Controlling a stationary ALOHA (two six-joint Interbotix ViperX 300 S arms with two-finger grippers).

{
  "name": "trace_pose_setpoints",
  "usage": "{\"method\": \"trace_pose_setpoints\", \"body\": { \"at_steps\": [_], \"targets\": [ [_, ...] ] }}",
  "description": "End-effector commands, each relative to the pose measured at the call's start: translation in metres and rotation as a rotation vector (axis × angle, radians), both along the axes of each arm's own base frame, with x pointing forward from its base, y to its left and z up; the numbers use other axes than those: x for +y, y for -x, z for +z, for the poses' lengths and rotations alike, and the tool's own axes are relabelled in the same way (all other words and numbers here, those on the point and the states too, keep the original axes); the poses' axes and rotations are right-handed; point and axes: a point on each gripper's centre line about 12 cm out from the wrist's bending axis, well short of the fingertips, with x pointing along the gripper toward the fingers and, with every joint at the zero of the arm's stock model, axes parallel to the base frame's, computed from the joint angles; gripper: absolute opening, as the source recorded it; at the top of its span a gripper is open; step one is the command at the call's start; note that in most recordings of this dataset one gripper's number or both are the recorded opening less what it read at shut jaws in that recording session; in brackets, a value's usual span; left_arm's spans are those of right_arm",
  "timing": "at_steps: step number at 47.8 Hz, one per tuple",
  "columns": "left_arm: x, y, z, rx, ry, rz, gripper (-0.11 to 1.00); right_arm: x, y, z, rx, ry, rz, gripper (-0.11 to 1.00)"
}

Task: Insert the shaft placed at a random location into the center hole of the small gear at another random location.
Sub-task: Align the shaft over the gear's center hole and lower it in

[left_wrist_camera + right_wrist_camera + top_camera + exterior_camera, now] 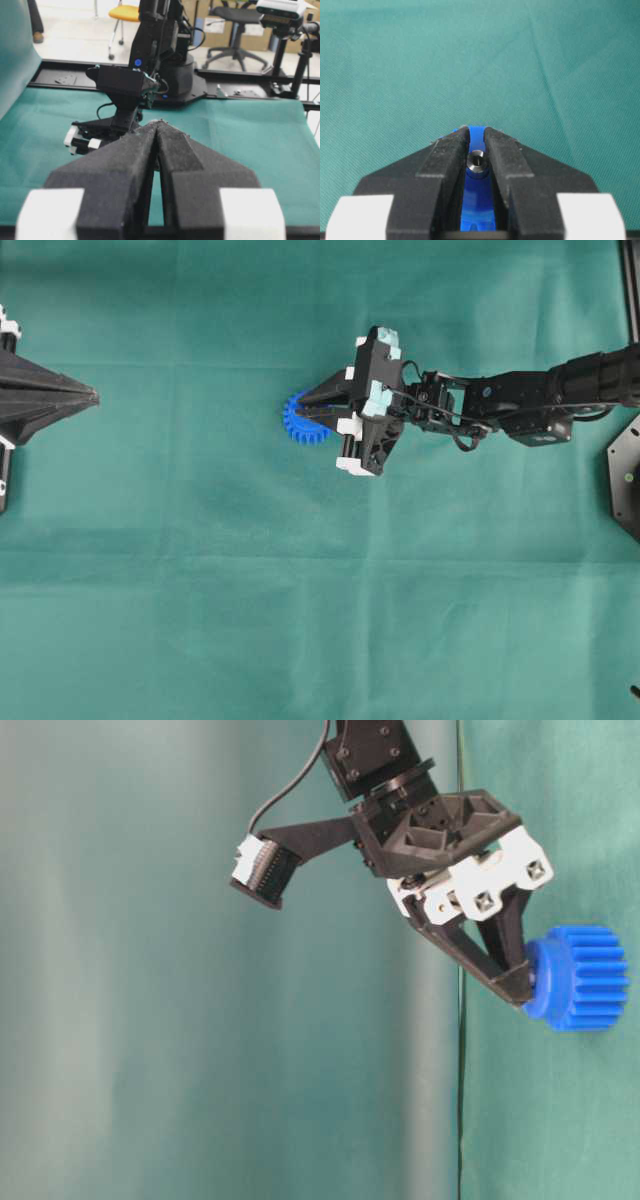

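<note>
A bright blue gear (pixel 305 420) lies on plain teal-green cloth (pixel 200 590); the pin (pixel 476 161) is shiny silver-grey, the grippers (pixel 476 145) black and white.

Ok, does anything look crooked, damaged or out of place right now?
Nothing stands out. The right end effector grips the thin silvery metal shaft over the bright blue plastic toothed gear; the green cloth lies flat.

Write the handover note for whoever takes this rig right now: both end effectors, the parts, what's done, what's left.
Right end effector: shut on the pin, tips right above the blue gear.
Left end effector: shut, empty, parked at the left edge of the green cloth.
Gear: lying on the cloth, under the right end effector.
Done: pin picked up and brought to the gear.
Left: seat the pin in the gear's centre hole, which is hidden now, then let go.
</note>
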Motion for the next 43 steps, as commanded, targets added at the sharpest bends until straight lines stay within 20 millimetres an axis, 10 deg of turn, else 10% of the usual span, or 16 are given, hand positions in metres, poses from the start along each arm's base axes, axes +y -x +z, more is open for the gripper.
{"method": "trace_pose_setpoints", "body": {
  "at_steps": [1, 28, 39, 43],
  "targets": [
    [0.0004, -0.0012, 0.0041, -0.011, 0.0, 0.002, -0.01, -0.0016, -0.0038, 0.0089, -0.035, 0.004, -0.005, 0.13],
    [0.0004, -0.0009, 0.0044, -0.012, -0.001, 0.002, -0.01, -0.0021, -0.0034, 0.0072, -0.029, -0.002, -0.008, 0.15],
    [0.0004, -0.0012, 0.0039, -0.009, 0.0, 0.002, -0.01, -0.0017, -0.0044, 0.0093, -0.035, -0.002, -0.007, 0.77],
    [0.0004, -0.0012, 0.0039, -0.009, 0.0, 0.002, -0.01, -0.001, -0.0046, 0.0149, -0.047, 0.0, -0.006, 0.77]
  ]
}}
